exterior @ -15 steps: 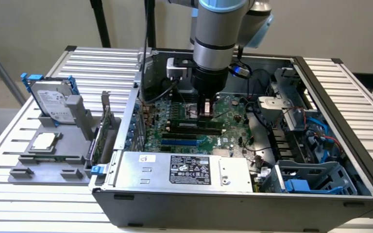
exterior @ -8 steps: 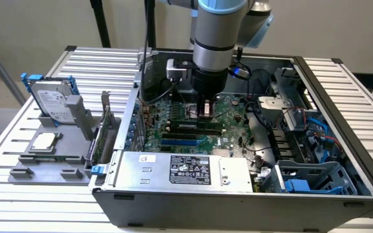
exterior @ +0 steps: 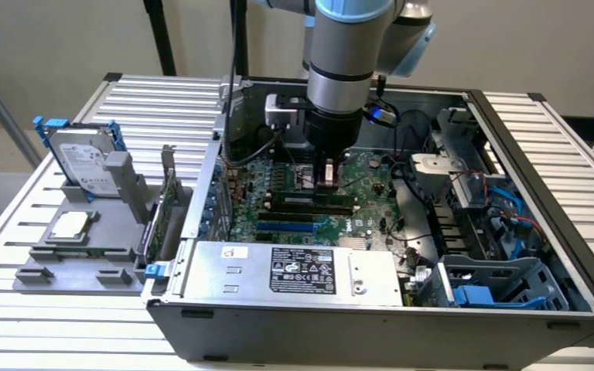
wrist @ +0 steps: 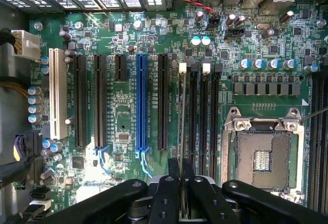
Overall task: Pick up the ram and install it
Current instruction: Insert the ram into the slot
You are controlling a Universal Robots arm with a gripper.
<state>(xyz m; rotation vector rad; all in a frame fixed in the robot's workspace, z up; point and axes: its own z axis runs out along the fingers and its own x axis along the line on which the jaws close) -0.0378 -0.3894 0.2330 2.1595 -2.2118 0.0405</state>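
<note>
My gripper [wrist: 182,168] is shut on the ram [wrist: 182,121], a thin green stick seen edge-on that runs out from between the black fingers [wrist: 168,185]. It hangs just above the motherboard [wrist: 123,116], lined up lengthwise with the outermost of the black memory slots [wrist: 193,116], the one beside the black expansion slot. Whether it touches that slot I cannot tell. In the exterior view the gripper [exterior: 325,184] reaches straight down into the open computer case [exterior: 380,317], low over the memory slots [exterior: 312,202].
An open processor socket [wrist: 262,157] lies beside the memory slots; blue [wrist: 142,101] and black expansion slots lie on the other side. Outside the case, a grey holder [exterior: 80,255] carries a hard drive [exterior: 83,162], a silver processor chip [exterior: 70,226] and an upright expansion card [exterior: 166,212]. The power supply [exterior: 297,270] fills the left part of the case front.
</note>
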